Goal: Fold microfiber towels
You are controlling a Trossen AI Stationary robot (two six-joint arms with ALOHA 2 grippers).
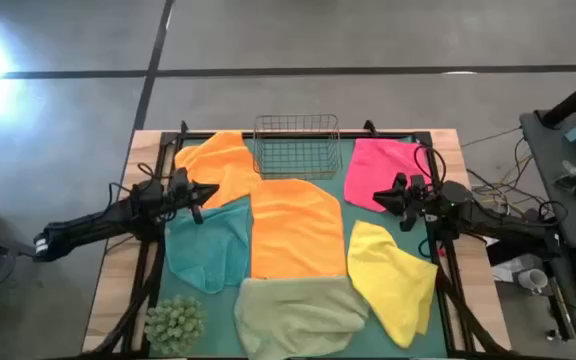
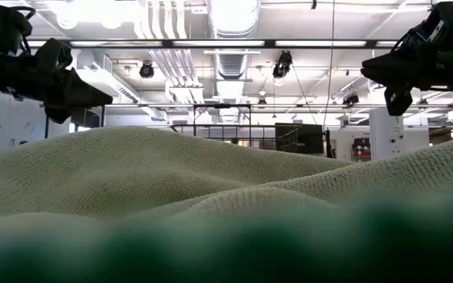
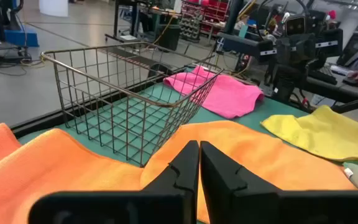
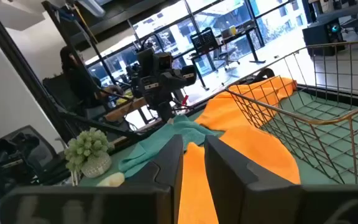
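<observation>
Pale olive-green towel [image 1: 301, 312] lies nearest the low camera, rumpled, at the bench's front edge, middle. Behind it a big orange towel [image 1: 296, 230] lies flat mid-bench. Second orange towel [image 1: 220, 160] sits at the back left, its edge beside the wire basket [image 1: 297, 143], which stands at the back edge, middle. Teal towel [image 1: 209, 244] is left of centre, pink towel [image 1: 381, 170] back right, yellow towel [image 1: 392, 278] front right, partly creased. Spiky plant ball [image 1: 176, 322] in the front left corner.

Left gripper [image 1: 206, 193] hovers over the left side, above where orange meets teal, fingers pressed together, holding nothing. Right gripper [image 1: 380, 199] hovers at the right by the pink towel's front edge, fingers slightly apart, nothing between them.

Looks like no fold started; all six towels are spread out or crumpled, arms raised off the cloth. Next move likely calls for picking one towel, dropping to a corner or edge, opening the fingers first, then pinching and lifting it over.
</observation>
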